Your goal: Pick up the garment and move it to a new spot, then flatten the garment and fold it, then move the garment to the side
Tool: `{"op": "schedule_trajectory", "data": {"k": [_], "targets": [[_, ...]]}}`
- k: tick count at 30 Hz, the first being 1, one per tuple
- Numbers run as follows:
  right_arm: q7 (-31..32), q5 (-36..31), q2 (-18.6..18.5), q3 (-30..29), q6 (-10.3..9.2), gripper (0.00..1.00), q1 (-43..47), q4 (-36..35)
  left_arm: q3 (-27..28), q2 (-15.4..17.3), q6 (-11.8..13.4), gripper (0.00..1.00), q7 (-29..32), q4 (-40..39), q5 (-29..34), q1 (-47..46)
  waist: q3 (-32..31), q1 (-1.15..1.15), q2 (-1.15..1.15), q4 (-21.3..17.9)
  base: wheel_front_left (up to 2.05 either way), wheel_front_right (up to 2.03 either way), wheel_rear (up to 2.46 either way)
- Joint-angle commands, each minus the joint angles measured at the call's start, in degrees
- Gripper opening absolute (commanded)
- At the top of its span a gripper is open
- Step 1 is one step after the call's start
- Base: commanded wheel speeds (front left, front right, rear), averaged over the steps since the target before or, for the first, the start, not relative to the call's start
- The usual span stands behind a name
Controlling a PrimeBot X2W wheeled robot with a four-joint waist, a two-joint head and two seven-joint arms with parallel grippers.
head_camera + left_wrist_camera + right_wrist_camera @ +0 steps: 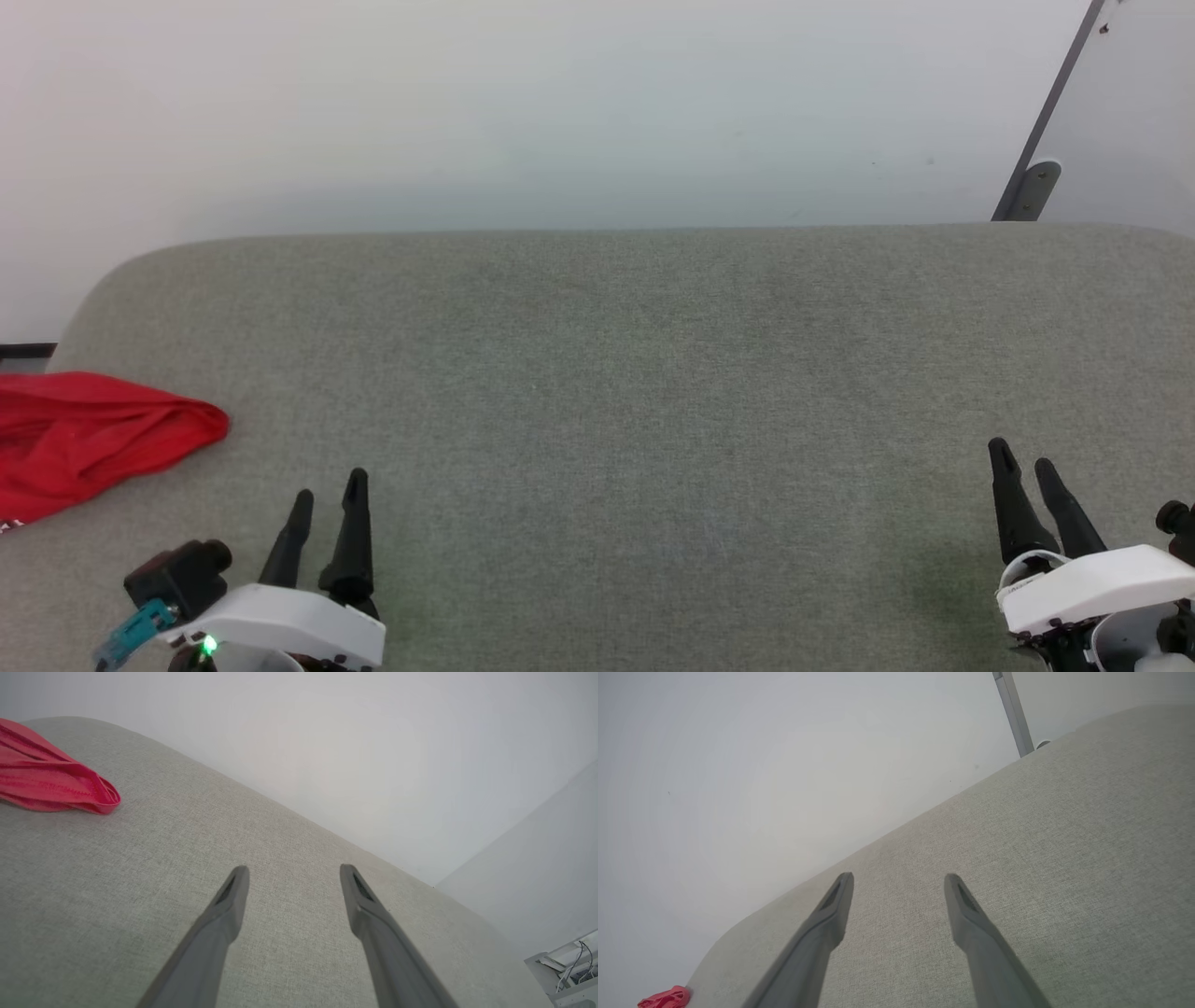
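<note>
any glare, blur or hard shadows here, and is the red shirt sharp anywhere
Head view: soft even light, no glare, a faint shadow on the grey surface beside the right gripper; the garment is sharp but cut by the left edge. Left wrist view: wide-angle tilt, fingers slightly soft, garment folds clear. Right wrist view: pale featureless wall, garment a tiny corner patch.
</note>
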Motion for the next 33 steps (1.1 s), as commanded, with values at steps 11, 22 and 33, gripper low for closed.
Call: {"op": "schedule_trajectory", "data": {"k": [11,22,33], "targets": [[-0.83,-6.85,-0.29,-0.73,-0.03,1.0,-1.24,-1.97,0.46,0.77,-1.26,1.0,-1.91,-0.36,8.23,-1.15,0.16,0.0,0.0,-0.11,0.0,0.0,0.0],[-1.39,-12.43,-0.45,-1.17,-0.04,1.0,-1.34,-2.7,1.05,0.99,-2.16,1.0,-3.42,0.21,14.67,-1.65,0.47,0.0,0.0,-0.2,0.0,0.0,0.0],[-2.05,-17.24,-0.78,-1.09,-0.05,1.0,-1.48,-3.32,0.9,0.87,-2.42,1.0,-4.78,-0.37,20.76,-1.17,0.58,0.0,0.0,-0.26,0.0,0.0,0.0]]}}
